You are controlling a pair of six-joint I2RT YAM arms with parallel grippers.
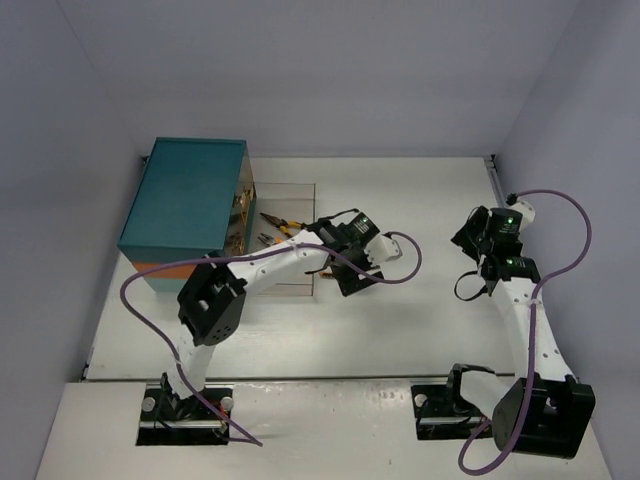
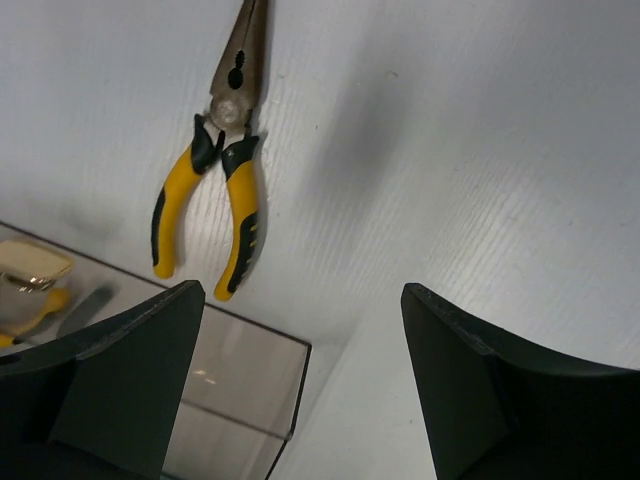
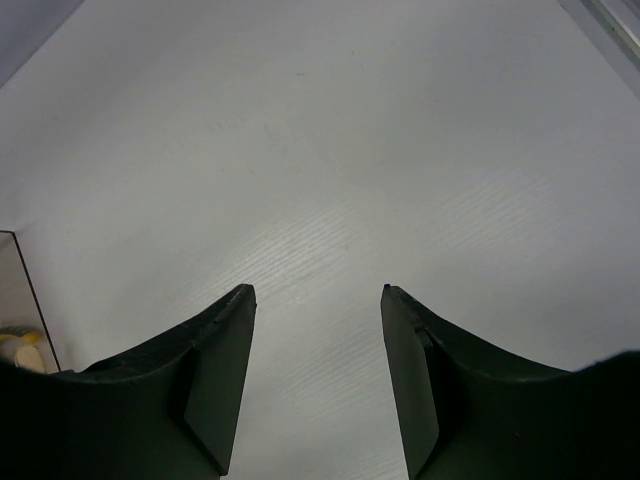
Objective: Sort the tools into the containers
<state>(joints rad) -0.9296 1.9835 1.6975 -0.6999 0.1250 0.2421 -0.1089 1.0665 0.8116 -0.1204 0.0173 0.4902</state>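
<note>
Left gripper [image 2: 302, 295] wide, empty, hovering over corner of clear drawer [image 2: 250, 385]. Drawer stands out to right of teal chest [image 1: 190, 195], likely so tools can drop in from above.

Yellow-handled pliers [image 2: 232, 105] lie flat just beyond drawer wall, apart from gripper; probable next pick. On bench [image 3: 350, 150].

Right gripper [image 3: 318, 292] half-spread, empty, over bare bench well right, apparently clear of left arm's reach.

a robotics lab test cell: a bare white table [image 1: 420, 190] closed in by plain pale panels [image 1: 300, 70] beyond and to either side of the left pincer [image 2: 302, 290], bolted arm bases [image 1: 185, 405] behind it, purple cables [image 1: 575, 240] hanging loose.
</note>
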